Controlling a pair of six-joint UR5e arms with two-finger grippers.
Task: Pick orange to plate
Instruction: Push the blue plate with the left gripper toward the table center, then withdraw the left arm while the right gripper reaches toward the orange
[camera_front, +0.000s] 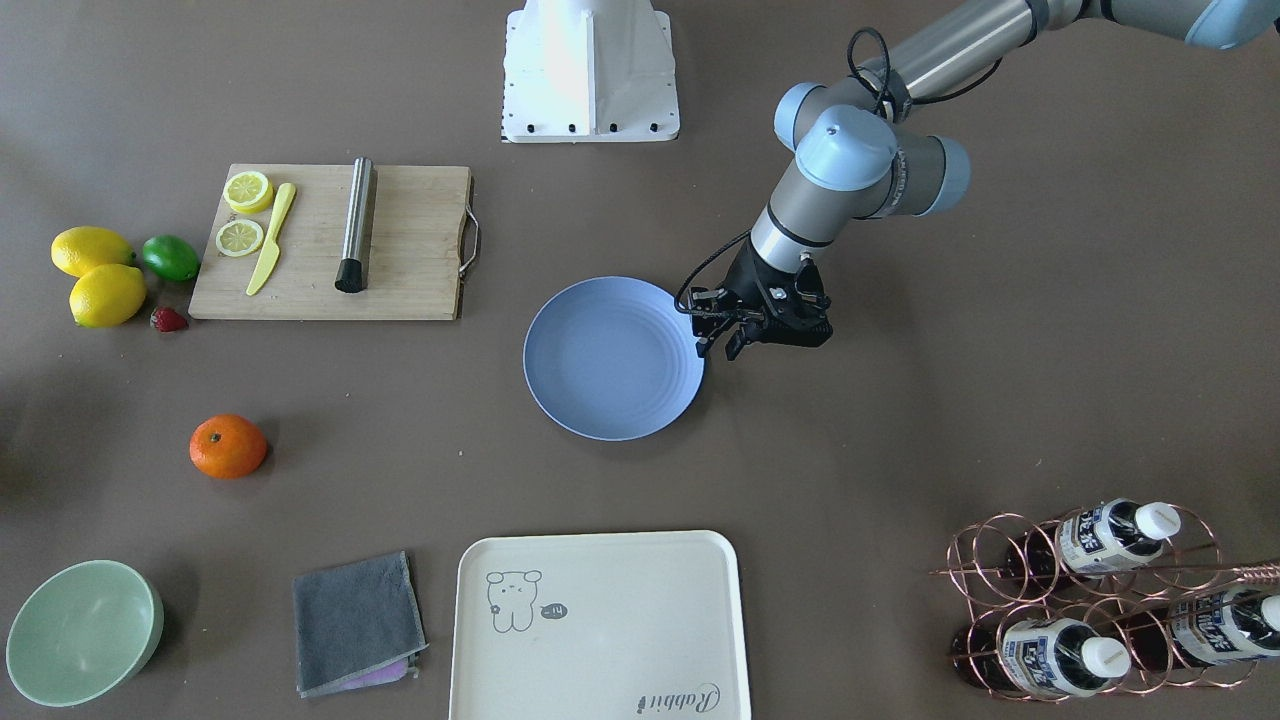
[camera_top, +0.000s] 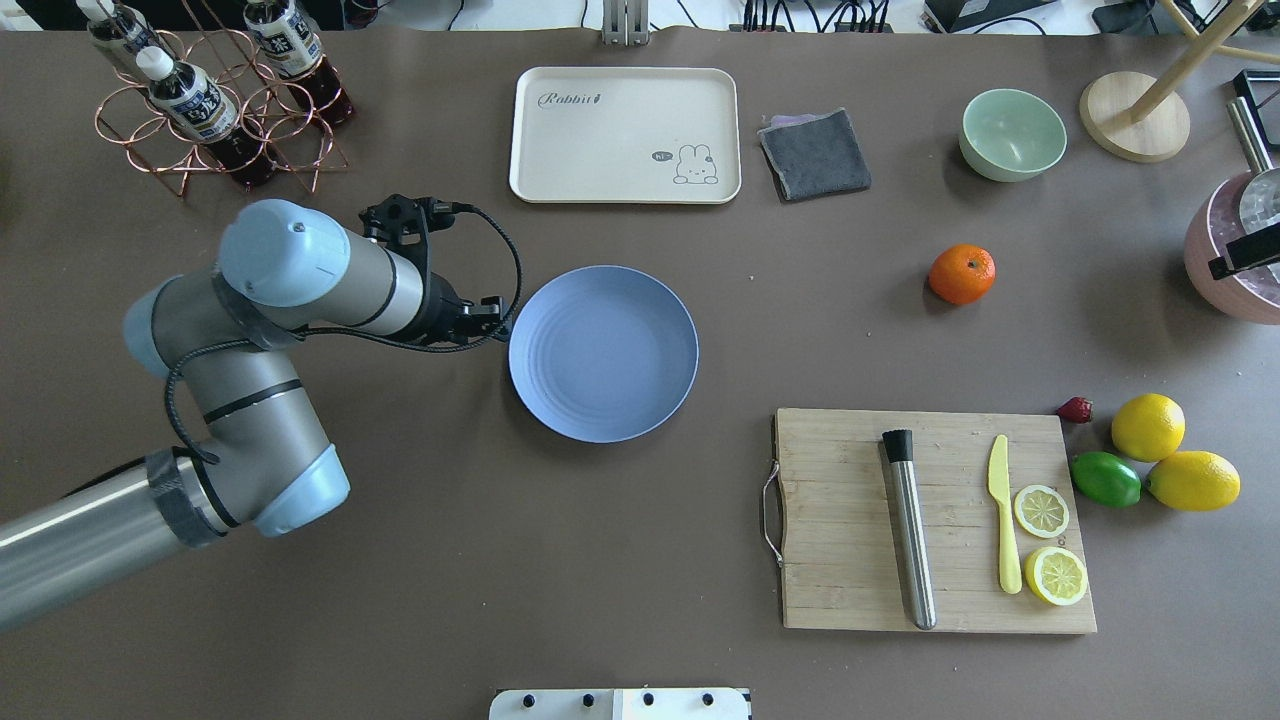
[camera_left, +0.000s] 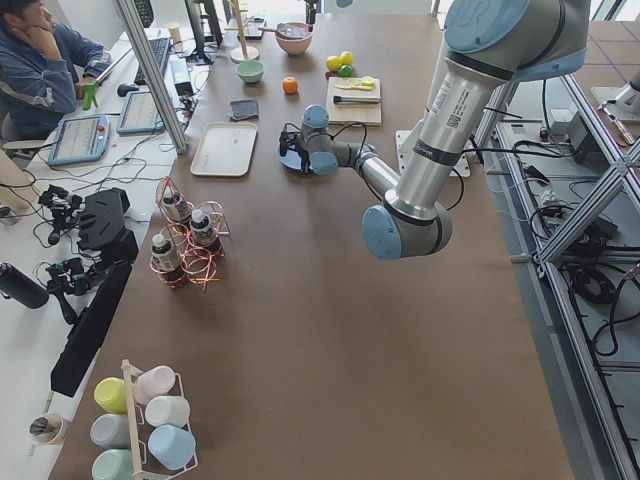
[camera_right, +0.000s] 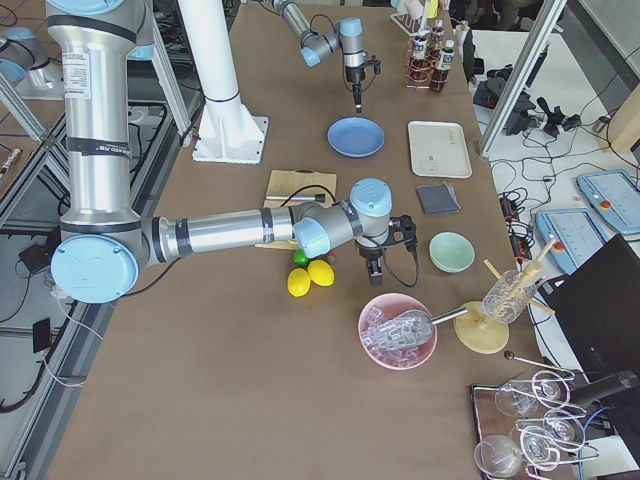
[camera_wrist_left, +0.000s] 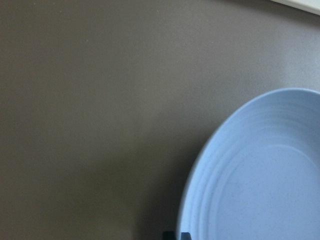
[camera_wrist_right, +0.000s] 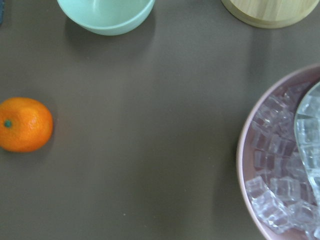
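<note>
The orange lies alone on the brown table, between the mint-green bowl and the cutting board; it also shows in the overhead view and at the left of the right wrist view. The blue-lavender plate sits mid-table with nothing on it. My left gripper hangs just off the plate's rim, fingertips partly open, holding nothing. My right gripper shows only in the exterior right view, hovering between the orange and the pink bowl; it is wide open.
A cutting board holds lemon halves, a yellow knife and a steel cylinder. Two lemons, a lime and a strawberry lie beside it. A mint bowl, grey cloth, cream tray, bottle rack and pink ice bowl stand around.
</note>
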